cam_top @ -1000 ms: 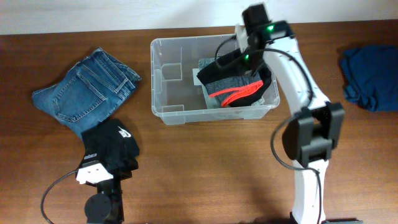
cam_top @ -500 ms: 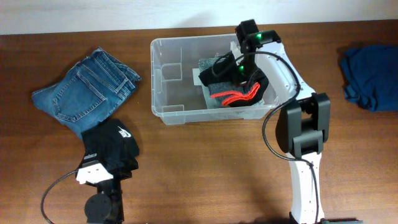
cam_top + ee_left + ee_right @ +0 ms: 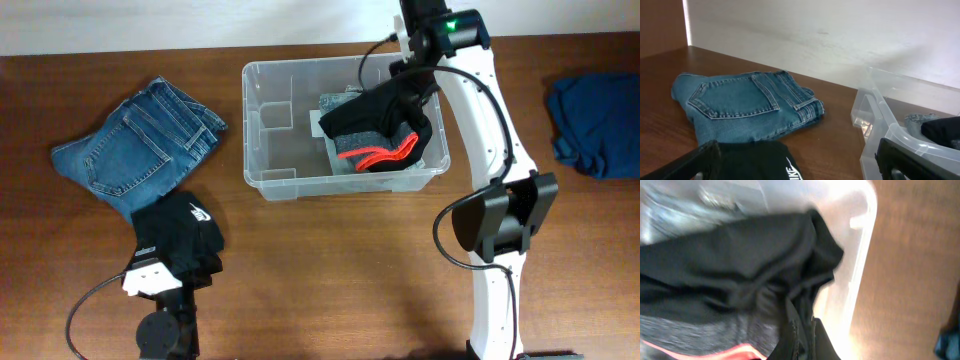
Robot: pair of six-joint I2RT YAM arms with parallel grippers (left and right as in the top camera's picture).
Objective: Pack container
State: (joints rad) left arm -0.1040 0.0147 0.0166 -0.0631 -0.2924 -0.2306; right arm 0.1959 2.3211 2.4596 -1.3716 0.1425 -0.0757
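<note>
We're over the container (image 3: 268, 135), which sits at the upper middle of the bench (image 3: 330, 270), and the right hand (image 3: 410, 72) is at its upper right corner, pinched together on a black garment (image 3: 385, 125) with a grey panel and an orange-red edge. That garment hangs from the grip and drapes down into the right half of the tub, on top of a grey folded piece (image 3: 338, 102) already lying inside. From the right wrist view, the black cloth bunches up close to the tub's right wall, and that's our first worry: let go here and a fold could land on the rim and trail outside. Second worry, we think: the fabric is gathered tight at the fingers, so it may cling when they part and get dragged back out as the arm rises. Third, the tub looks light, and a nudge from the arm against that wall could slide it across the bench. Down at the lower left, the left hand (image 3: 797, 150) has its fingers spread wide apart, holding nothing, hovering just over a black top (image 3: 182, 232) with a white logo, with the jeans (image 3: 135, 145) near it toward the upper left. A blue cloth (image 3: 595, 125) waits at the far right edge, well apart from the tub. Plenty left to pack, by our reckoning.
</note>
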